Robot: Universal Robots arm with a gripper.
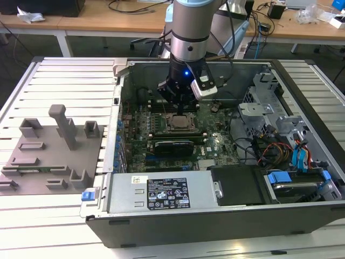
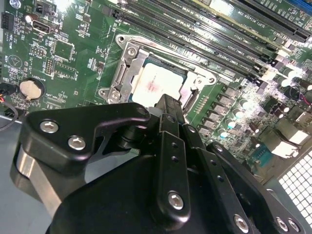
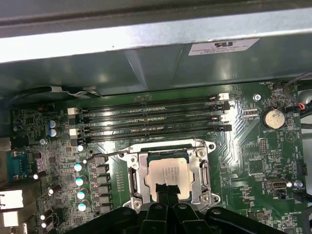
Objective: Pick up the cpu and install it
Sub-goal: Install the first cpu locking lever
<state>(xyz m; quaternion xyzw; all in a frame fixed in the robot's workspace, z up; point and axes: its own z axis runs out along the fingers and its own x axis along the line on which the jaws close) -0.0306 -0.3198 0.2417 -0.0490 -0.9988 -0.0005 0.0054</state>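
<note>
Exterior view first: the arm [image 1: 188, 32] comes straight down from above into an open computer case [image 1: 215, 221] that lies on its side on a slatted table [image 1: 54, 226]. Its wrist is vertical, and the gripper [image 1: 180, 108] points down at the green circuit board [image 1: 215, 135], directly over the socket near the board's middle. A blue light glows on the wrist. To the exterior view's left of the case, a grey moulded tray [image 1: 38, 162] sits on the table, well apart from the arm.

The cpu [image 3: 168, 175] lies flat in the socket, pale top plate upward, with the metal socket frame [image 3: 134, 178] around it on all sides. In the first wrist view the black fingertips [image 3: 160, 188] cover the near edge of the chip. They are pressed together with no gap showing, and nothing is pinched between them. Whether they touch the chip or hang just above it I cannot tell.

In the second wrist view the gripper's black linkages fold inward to a single narrow point [image 2: 168, 102] over the edge of the cpu [image 2: 156, 85].

Four long memory slots [image 3: 151, 119] run just beside the socket, and a coin battery [image 3: 273, 117] sits near the board's corner.
</note>
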